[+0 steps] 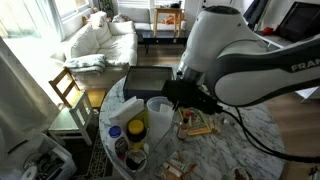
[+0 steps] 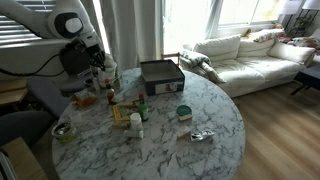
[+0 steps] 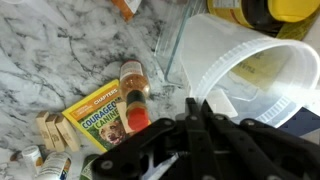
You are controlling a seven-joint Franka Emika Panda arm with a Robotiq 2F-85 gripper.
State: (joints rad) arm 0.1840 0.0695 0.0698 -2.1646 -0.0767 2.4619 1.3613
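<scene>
I see a polished, veined marble tabletop [image 3: 40,50], 1 translucent white plastic tub [image 3: 250,60] and 1 glossy printed book [image 3: 100,108].

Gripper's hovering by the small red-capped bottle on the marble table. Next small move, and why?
Probably lift the white cup with the gripper, clear of the red-capped bottle. In the wrist view the bottle sits off-centre from it, the cup's rim is between the fingers, and a yellow-bordered book lies right beside the bottle.
</scene>
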